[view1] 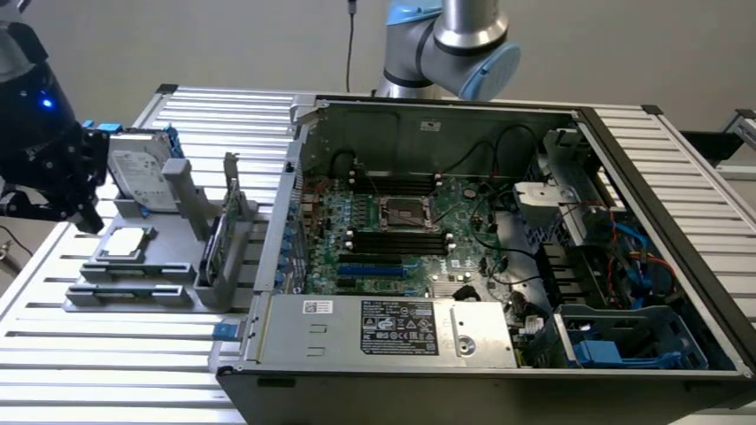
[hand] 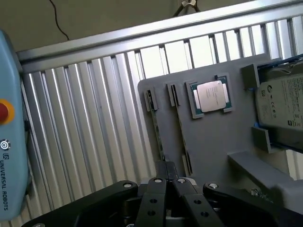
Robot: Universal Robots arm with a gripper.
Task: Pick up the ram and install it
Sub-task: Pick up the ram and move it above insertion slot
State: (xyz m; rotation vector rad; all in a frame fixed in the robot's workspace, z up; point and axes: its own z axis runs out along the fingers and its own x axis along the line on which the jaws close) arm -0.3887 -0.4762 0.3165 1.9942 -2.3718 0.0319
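None of the task looks done yet. The ram, a thin green board stick, stands on edge in a groove of the matte grey holder, near the ribbed metal tabletop's edge at the exterior view's left. The black, jointed end effector hangs over the ram's end, fingers pressed together and apparently pinching nothing. The long black memory slots lie well apart from it, inside the open steel case.

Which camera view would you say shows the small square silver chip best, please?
The wrist view: the silver chip faces the camera squarely, seated in its grey tray. The exterior view shows the silver chip at a slant and farther off.
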